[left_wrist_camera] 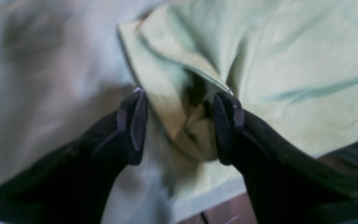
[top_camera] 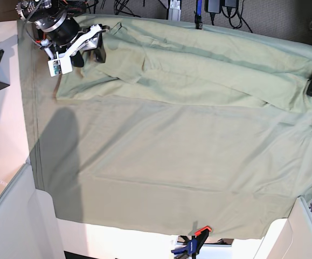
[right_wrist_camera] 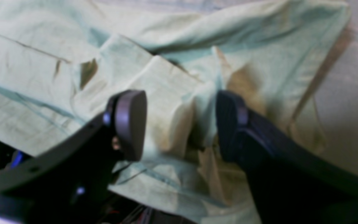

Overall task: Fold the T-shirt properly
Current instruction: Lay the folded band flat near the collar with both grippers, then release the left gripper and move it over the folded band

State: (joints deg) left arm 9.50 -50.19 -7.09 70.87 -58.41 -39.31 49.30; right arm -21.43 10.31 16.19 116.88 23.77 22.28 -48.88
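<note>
One T-shirt [top_camera: 188, 75] lies in a long band along the far edge of the tablecloth [top_camera: 166, 178]. Two grippers stand at its two ends: the left gripper [left_wrist_camera: 180, 124] and the right gripper [right_wrist_camera: 180, 124], both with jaws apart around loose cloth, not pinching it.

My base view looks down from high above the surface [top_camera: 161, 178], taking in the whole T-shirt [top_camera: 199, 75]. My left wrist view sits close behind my left gripper [left_wrist_camera: 180, 124], facing that T-shirt's folded edge. My right wrist view sits equally close behind my right gripper [right_wrist_camera: 180, 124]. All three views share the T-shirt.
</note>
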